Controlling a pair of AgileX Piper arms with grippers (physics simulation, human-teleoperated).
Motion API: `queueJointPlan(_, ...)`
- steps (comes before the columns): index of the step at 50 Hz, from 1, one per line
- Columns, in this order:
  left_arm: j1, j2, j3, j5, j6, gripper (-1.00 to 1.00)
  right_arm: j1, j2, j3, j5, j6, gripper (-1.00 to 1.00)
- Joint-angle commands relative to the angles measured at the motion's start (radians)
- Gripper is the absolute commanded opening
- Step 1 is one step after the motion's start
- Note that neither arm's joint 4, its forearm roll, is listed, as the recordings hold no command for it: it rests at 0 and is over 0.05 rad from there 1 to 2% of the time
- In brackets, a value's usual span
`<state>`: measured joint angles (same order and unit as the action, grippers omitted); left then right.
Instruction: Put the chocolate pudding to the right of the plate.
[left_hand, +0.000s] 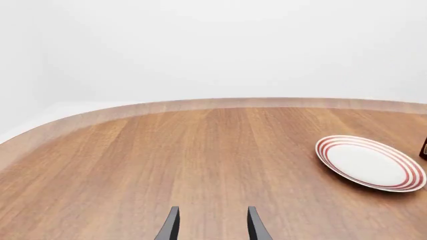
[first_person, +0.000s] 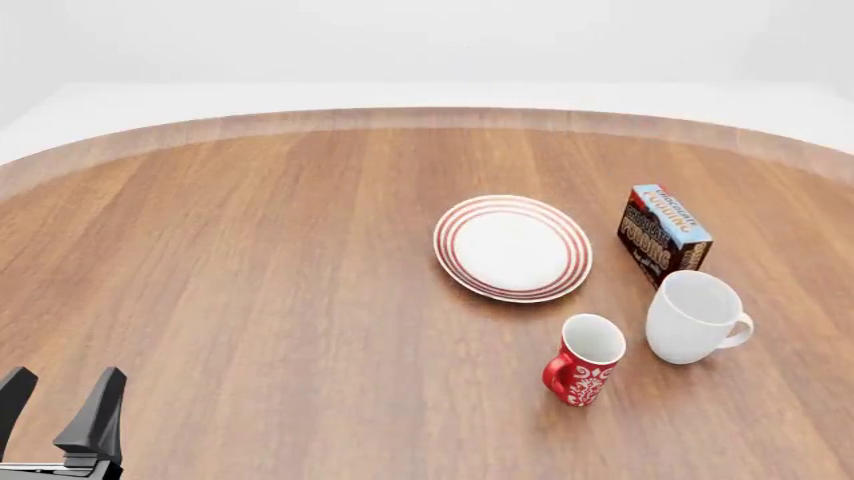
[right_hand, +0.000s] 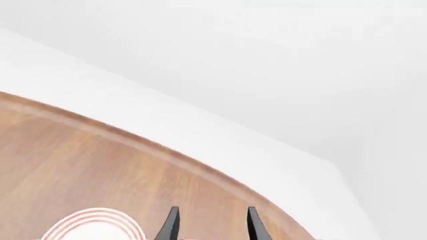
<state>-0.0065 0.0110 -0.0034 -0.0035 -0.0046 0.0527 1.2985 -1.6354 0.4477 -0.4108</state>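
Front view showed the chocolate pudding already just right of the plate, upright on the tabletop, so I judged placement done. Your left gripper hung apart, jaws open and empty; your right gripper too. Next you only needed to retreat. Plate, white mug and red mug looked empty.

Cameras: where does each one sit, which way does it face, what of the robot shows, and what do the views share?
Front: fixed above the arms' side, looking forward and down at the table; left gripper shows at its near-left corner.
Left wrist: behind the left gripper, facing along its open fingers across bare wood.
Right wrist: behind the right gripper, aimed over the far edge.
Shared: all three see the plate.
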Motion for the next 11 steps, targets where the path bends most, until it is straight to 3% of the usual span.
queueJointPlan(1,0.0,0.0,0.0,0.0,0.001,1.0,0.089,-0.226,-0.207,0.083,-0.036,1.0)
queueJointPlan(4,0.0,0.0,0.0,0.0,0.0,1.0,0.005,-0.473,0.013,-0.271,-0.246,1.0)
queueJointPlan(5,0.0,0.0,0.0,0.0,0.0,1.0,0.004,-0.564,0.12,-0.437,-0.354,1.0)
queueJointPlan(8,0.0,0.0,0.0,0.0,0.0,1.0,0.049,-0.723,0.234,-0.653,-0.414,1.0)
queueJointPlan(10,0.0,0.0,0.0,0.0,0.0,1.0,0.131,-0.815,0.313,-0.749,-0.409,1.0)
queueJointPlan(11,0.0,0.0,0.0,0.0,0.0,1.0,0.063,-0.894,0.337,-0.767,-0.311,1.0)
